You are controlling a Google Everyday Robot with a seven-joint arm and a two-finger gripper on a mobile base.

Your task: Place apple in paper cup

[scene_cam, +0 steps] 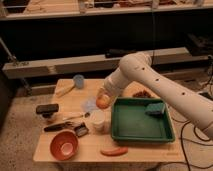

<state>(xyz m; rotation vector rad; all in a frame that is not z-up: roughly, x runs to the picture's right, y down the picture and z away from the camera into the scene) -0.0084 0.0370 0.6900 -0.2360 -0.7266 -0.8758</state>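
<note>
I see the end effector (pixel 102 99) clamped on the apple (pixel 103 103). It hangs well above the white paper cup (pixel 97 120) on the table (pixel 145 148).

One camera view — high in front, looking down at the table (pixel 75 150), end effector (pixel 102 100) near centre.
</note>
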